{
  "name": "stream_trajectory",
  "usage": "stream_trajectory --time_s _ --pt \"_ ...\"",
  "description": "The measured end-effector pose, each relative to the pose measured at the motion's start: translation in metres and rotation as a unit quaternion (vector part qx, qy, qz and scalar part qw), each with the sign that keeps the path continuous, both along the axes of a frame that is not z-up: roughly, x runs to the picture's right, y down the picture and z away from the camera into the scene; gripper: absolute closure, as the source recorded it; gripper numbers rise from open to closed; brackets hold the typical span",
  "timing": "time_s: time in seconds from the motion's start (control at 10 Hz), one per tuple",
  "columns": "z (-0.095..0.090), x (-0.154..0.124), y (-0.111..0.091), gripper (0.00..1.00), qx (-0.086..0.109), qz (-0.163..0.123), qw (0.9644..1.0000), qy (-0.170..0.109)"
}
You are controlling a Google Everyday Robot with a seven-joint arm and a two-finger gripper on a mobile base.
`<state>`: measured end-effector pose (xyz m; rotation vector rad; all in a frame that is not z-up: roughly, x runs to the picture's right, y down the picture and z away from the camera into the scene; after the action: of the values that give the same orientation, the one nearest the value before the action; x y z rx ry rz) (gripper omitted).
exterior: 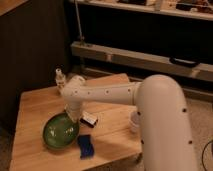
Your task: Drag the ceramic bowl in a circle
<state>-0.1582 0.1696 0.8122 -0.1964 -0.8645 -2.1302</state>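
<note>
Arm [115, 93] reaching across table [35, 106], gripper [73, 116] clamped on ceramic bowl [58, 133] rim

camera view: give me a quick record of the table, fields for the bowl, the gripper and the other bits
table: wooden, in front of dark shelving
bowl: green, glossy, at the table's front left in the picture
gripper: shut, down at the bowl's back right rim; whether it pinches the rim is hidden
blue block: front edge, just right of the bowl
small box: dark and white, right of the gripper
white cup: partly behind the arm
</note>
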Motion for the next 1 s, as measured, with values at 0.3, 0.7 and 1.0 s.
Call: stream_trajectory --time_s 0.3,0.7,1.0 --pt "-0.041 0.003 0.020 1.00 0.021 -0.010 0.9996 -0.019" --pt "-0.100 -0.056 0.042 1.00 0.050 -0.045 0.9943 -0.082" --pt "-0.117 -0.120 0.049 1.00 0.056 -0.074 0.9870 -0.131"
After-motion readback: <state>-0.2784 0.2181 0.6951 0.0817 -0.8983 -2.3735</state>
